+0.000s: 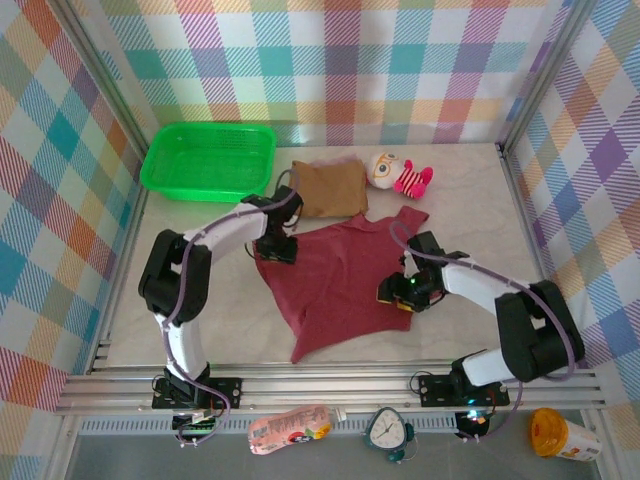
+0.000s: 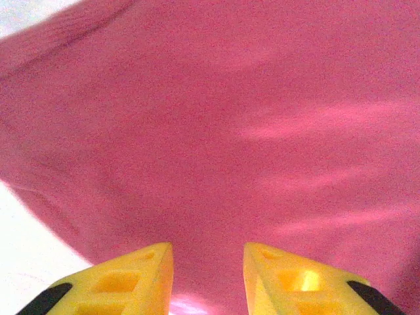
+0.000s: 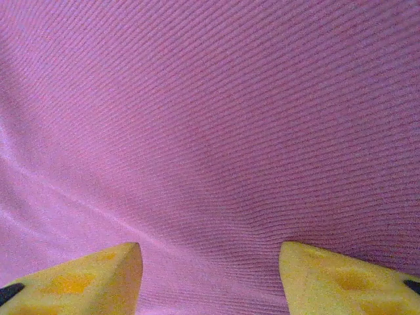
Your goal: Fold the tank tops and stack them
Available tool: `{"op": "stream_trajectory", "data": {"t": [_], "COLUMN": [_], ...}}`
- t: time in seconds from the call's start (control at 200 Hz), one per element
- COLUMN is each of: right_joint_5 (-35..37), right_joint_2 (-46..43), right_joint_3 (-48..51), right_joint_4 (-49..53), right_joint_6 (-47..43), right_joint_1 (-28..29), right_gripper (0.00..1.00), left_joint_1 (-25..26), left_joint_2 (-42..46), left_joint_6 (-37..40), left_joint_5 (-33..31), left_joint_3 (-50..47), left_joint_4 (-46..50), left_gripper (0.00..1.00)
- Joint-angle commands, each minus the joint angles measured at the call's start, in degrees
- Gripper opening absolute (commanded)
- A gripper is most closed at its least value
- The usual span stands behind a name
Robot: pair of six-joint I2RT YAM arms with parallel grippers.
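Near-left table (image 1: 235, 322) lies open; basket (image 1: 205, 191) and toy (image 1: 398, 173) block the far edge.

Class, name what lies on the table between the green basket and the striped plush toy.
The folded tan-brown tank top lies there, as the top external view shows.

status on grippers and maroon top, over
Left gripper, right gripper open over maroon tank top. Top spread, unfolded. Tan top at its far edge.

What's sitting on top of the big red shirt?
The left gripper is at its left edge and the right gripper at its right edge, both open. The dark red tank top hides the table beneath it, so anything under there cannot be seen.
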State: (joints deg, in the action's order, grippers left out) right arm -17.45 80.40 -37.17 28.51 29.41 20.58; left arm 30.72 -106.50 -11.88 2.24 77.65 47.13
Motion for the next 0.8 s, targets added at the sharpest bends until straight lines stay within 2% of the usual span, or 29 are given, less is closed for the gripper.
{"op": "stream_trajectory", "data": {"t": [0.0, 0.125, 0.305, 0.45, 0.49, 0.615, 0.735, 0.795], "right_joint_5": [4.9, 6.1, 2.6, 2.3, 1.9, 1.3, 0.5, 0.5], "right_joint_2": [-2.0, -3.3, -5.9, -5.3, -4.7, 0.5, 5.0, 6.3], "right_joint_3": [2.4, 2.1, -2.6, -5.1, -5.2, -5.1, -4.4, -4.1], "right_joint_4": [7.3, 7.9, 6.5, 2.3, 0.7, -2.8, -3.7, -3.2], "right_joint_6": [3.3, 1.4, -4.7, -5.5, -5.5, -5.1, -5.2, -5.2], "right_joint_1": [-1.3, -4.4, -3.4, -1.6, -0.9, 0.4, 0.7, 0.9], "right_gripper": [0.6, 0.61, 0.59, 0.6, 0.6, 0.6, 0.58, 0.58], "left_joint_1": [3.9, 6.3, 6.2, 5.1, 4.8, 2.1, 0.5, 0.5], "left_joint_2": [1.4, -1.7, -5.2, -6.5, -6.3, -6.0, -3.9, -3.2], "left_joint_6": [-9.6, -10.3, -7.1, -2.3, -0.9, 2.5, 4.2, 3.9], "left_joint_5": [7.4, 6.5, 2.3, -4.6, -8.3, -15.3, -13.5, -12.7], "left_joint_3": [-3.9, -5.7, -7.6, -6.4, -6.2, -6.1, -7.0, -6.5], "left_joint_4": [-3.5, -3.3, -1.6, 2.7, 4.0, 7.1, 5.8, 6.3], "left_gripper": [0.33, 0.32, 0.29, 0.29, 0.29, 0.3, 0.32, 0.38]}}
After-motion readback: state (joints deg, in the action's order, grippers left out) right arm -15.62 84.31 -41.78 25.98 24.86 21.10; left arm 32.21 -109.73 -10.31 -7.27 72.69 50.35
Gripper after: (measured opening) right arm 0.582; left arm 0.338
